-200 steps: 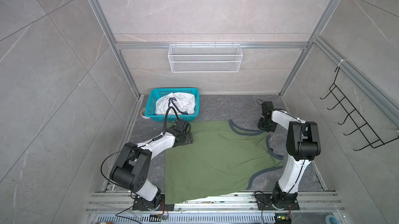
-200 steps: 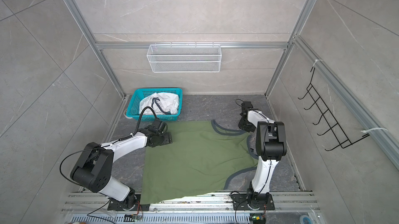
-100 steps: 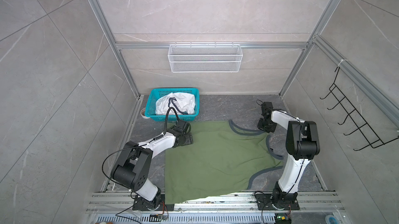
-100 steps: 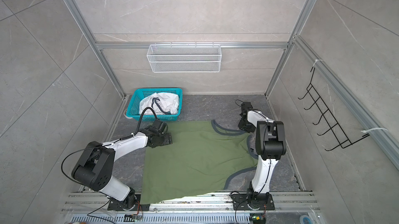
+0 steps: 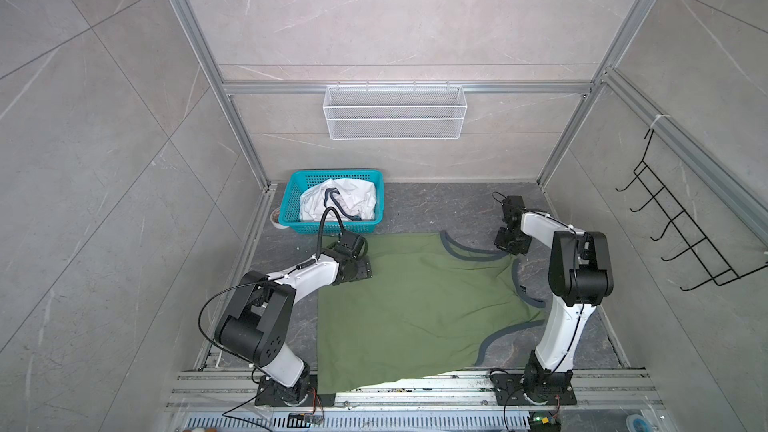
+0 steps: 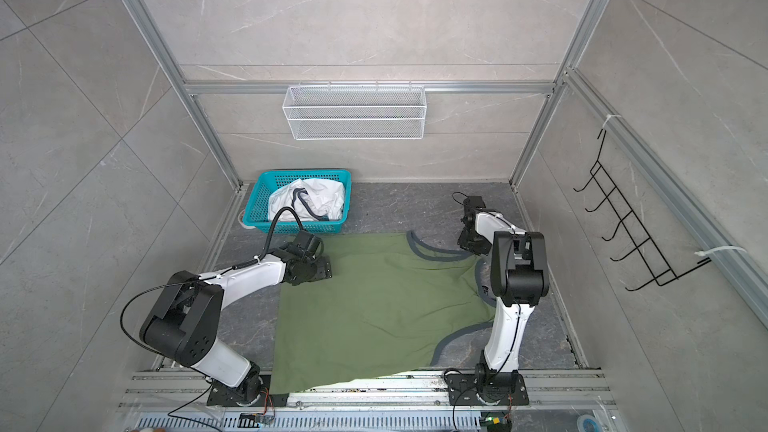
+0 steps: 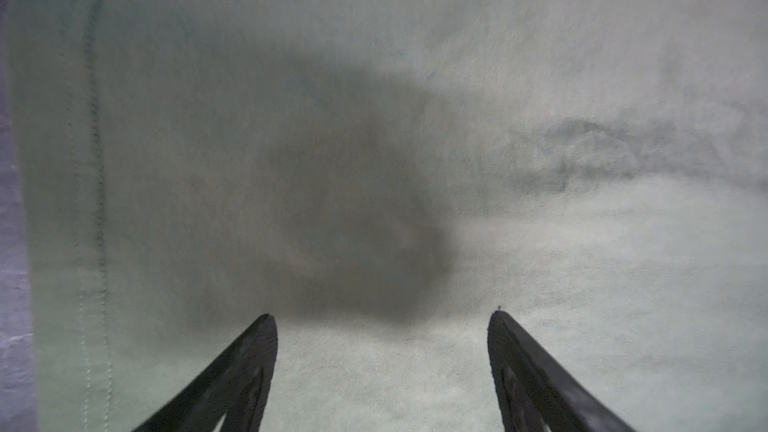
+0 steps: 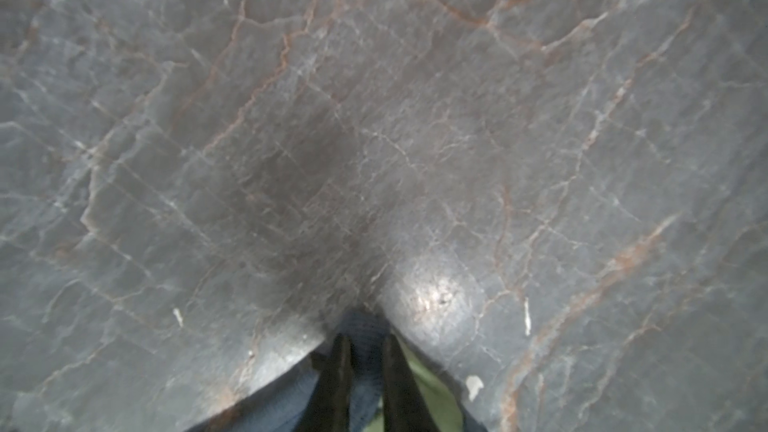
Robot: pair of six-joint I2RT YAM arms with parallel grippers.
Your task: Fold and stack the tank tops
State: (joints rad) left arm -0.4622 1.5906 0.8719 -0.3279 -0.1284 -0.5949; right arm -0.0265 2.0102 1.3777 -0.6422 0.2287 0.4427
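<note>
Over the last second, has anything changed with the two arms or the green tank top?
Nothing has visibly changed. The right gripper stays shut on the grey-trimmed strap of the olive tank top. The left gripper stays open over the shirt's hem corner near the teal basket. The white tank top still lies crumpled in that basket.

This is a lab robot cell. A left arm [image 5: 307, 276] and a right arm [image 5: 559, 326] are bolted to an aluminium rail [image 5: 415, 387], with loose wiring [image 5: 311, 407] beside it. Beyond the rail a marbled floor [image 5: 436, 209] meets tile-look walls [image 5: 374, 14] framed by aluminium posts [image 5: 198, 47]; a wire shelf [image 5: 395, 118] hangs on the wall facing the rail, hooks [image 5: 688, 224] on the wall at the rail's right end.
</note>
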